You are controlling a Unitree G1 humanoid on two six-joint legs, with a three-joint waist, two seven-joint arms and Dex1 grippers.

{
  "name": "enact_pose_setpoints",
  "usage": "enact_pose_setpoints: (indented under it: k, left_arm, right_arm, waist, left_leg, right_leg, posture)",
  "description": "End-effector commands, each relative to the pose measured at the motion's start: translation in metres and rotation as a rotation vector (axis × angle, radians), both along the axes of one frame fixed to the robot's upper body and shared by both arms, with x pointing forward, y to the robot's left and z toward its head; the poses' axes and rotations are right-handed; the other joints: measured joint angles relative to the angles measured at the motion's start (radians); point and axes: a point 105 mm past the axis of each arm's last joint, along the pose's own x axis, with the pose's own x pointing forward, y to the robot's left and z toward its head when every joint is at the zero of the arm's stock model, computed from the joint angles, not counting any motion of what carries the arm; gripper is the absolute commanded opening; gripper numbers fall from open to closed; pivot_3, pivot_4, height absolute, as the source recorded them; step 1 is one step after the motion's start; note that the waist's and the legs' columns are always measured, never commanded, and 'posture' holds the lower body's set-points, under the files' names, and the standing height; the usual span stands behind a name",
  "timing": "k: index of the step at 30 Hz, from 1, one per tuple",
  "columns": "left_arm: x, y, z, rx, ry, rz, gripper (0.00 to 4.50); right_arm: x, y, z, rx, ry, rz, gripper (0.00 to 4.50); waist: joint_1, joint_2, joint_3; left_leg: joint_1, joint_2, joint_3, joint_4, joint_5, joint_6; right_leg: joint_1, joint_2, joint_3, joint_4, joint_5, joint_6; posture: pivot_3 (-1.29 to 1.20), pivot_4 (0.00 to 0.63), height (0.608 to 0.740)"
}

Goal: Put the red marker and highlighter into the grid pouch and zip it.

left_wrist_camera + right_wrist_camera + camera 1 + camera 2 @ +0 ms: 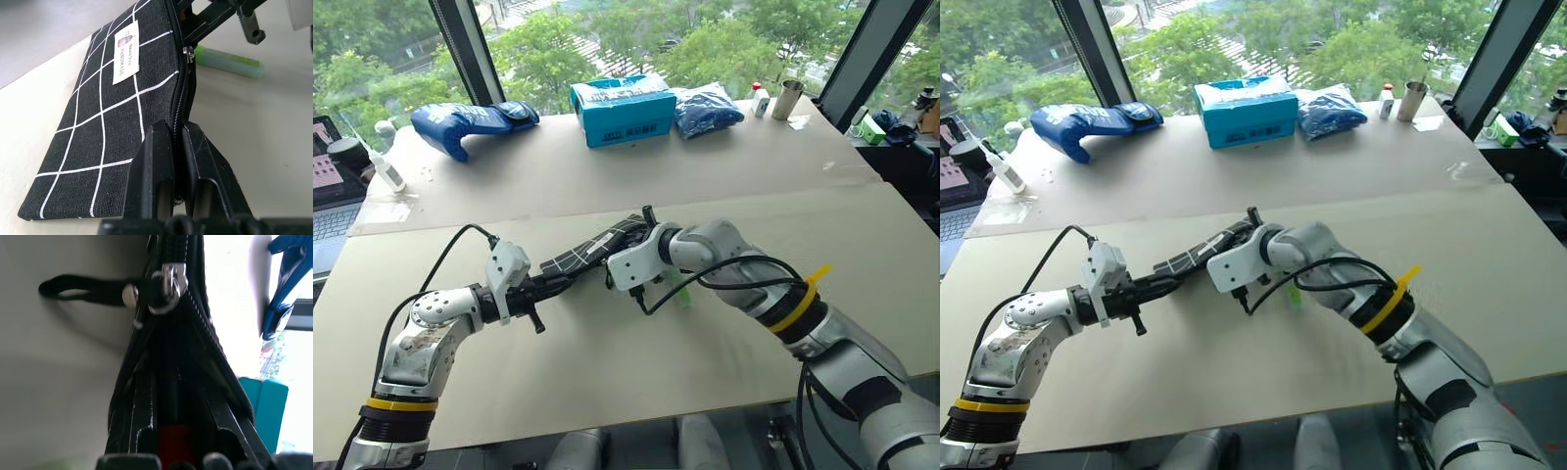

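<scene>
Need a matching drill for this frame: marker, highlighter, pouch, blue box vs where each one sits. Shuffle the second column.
Things:
1. marker
2. highlighter
3. pouch
4. box

Places:
A. lying on the table beside the pouch
B. near the table's far edge
C. clamped at its zipper edge by the left gripper
D. in the right gripper, at the pouch's open mouth

Pairs: 1-D; 2-A; 3-C; 4-B
</scene>
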Motion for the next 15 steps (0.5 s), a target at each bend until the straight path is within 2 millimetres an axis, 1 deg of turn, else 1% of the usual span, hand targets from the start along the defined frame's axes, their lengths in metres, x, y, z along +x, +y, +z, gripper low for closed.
enact_pose_setpoints:
  k: [1, 2, 4, 5, 6, 7, 10, 11, 13, 15]
  left_arm:
    - [-0.002, -0.004, 0.013, -0.010, -0.051, -0.027, 0.00]
    - [-0.002, -0.004, 0.013, -0.011, -0.052, -0.026, 0.00]
    - [-0.002, -0.003, 0.013, -0.013, -0.051, -0.025, 0.00]
    - [-0.002, -0.003, 0.014, -0.024, -0.049, -0.021, 0.00]
    - [-0.001, -0.002, 0.016, -0.035, -0.048, -0.015, 0.00]
    - [-0.001, -0.002, 0.017, -0.047, -0.044, -0.008, 0.00]
    - [0.001, -0.001, 0.017, -0.057, -0.038, 0.004, 0.00]
    - [0.001, 0.000, 0.017, -0.056, -0.036, 0.006, 0.00]
    - [0.001, 0.001, 0.016, -0.048, -0.032, 0.015, 0.00]
    - [0.001, 0.003, 0.015, -0.042, -0.027, 0.025, 0.00]
  right_arm:
    - [-0.001, -0.002, 0.003, 0.050, 0.051, 0.015, 1.03]
    - [0.000, -0.006, 0.005, 0.072, 0.074, -0.001, 1.53]
    - [0.014, -0.014, 0.016, 0.129, 0.042, -0.070, 2.02]
    - [0.016, -0.021, 0.021, 0.153, 0.075, -0.087, 2.31]
    - [0.019, -0.028, 0.028, 0.173, 0.087, -0.103, 2.31]
    - [0.020, -0.038, 0.041, 0.209, 0.099, -0.101, 2.31]
    - [0.019, -0.059, 0.069, 0.310, 0.142, -0.111, 2.31]
    - [0.017, -0.063, 0.075, 0.336, 0.164, -0.115, 2.31]
    - [0.004, -0.083, 0.094, 0.445, 0.280, -0.108, 2.31]
    - [-0.009, -0.102, 0.104, 0.565, 0.422, -0.119, 2.31]
  waist:
    - [0.000, 0.000, 0.000]
    - [0.001, 0.000, 0.000]
    - [0.000, 0.000, 0.000]
    - [-0.001, 0.000, 0.000]
    - [-0.001, 0.000, 0.000]
    - [-0.001, 0.000, 0.000]
    - [0.002, 0.000, 0.000]
    - [0.002, 0.000, 0.000]
    - [0.002, 0.000, 0.000]
    - [0.004, 0.000, 0.000]
  left_leg:
    - [0.000, 0.000, 0.000, 0.000, 0.000, 0.000]
    - [0.000, 0.001, 0.000, 0.000, 0.000, 0.000]
    - [0.000, 0.001, 0.000, 0.000, -0.001, -0.001]
    - [0.000, 0.001, 0.000, 0.000, -0.001, -0.001]
    - [0.000, 0.001, 0.000, 0.000, -0.001, -0.001]
    - [0.000, 0.002, 0.000, 0.000, -0.001, -0.001]
    - [0.000, 0.002, 0.000, 0.000, -0.001, -0.002]
    - [0.000, 0.002, 0.000, 0.000, -0.001, -0.002]
    - [0.000, 0.003, 0.000, 0.000, -0.002, -0.001]
    - [0.000, 0.003, 0.000, -0.001, -0.002, -0.001]
  right_leg:
    - [0.000, 0.001, 0.000, 0.000, 0.000, 0.000]
    - [0.000, 0.002, 0.000, 0.000, 0.001, -0.001]
    - [0.000, 0.003, 0.000, 0.000, 0.001, -0.001]
    - [0.000, 0.003, 0.000, 0.000, 0.001, -0.002]
    - [0.000, 0.004, 0.000, 0.000, 0.001, -0.002]
    - [0.000, 0.004, 0.000, 0.000, 0.002, -0.002]
    - [0.000, 0.005, 0.000, 0.000, 0.002, -0.003]
    - [0.000, 0.005, 0.000, 0.000, 0.002, -0.003]
    - [0.000, 0.006, 0.000, -0.001, 0.002, -0.003]
    - [0.000, 0.006, 0.000, -0.001, 0.002, -0.003]
  posture:
    - [0.00, 0.150, 0.740]
    - [0.00, 0.150, 0.740]
    - [0.00, 0.150, 0.740]
    - [0.00, 0.150, 0.740]
    - [0.00, 0.150, 0.740]
    - [0.00, 0.150, 0.740]
    - [0.00, 0.150, 0.740]
    - [0.00, 0.150, 0.740]
    - [0.00, 0.150, 0.740]
    - [0.00, 0.150, 0.740]
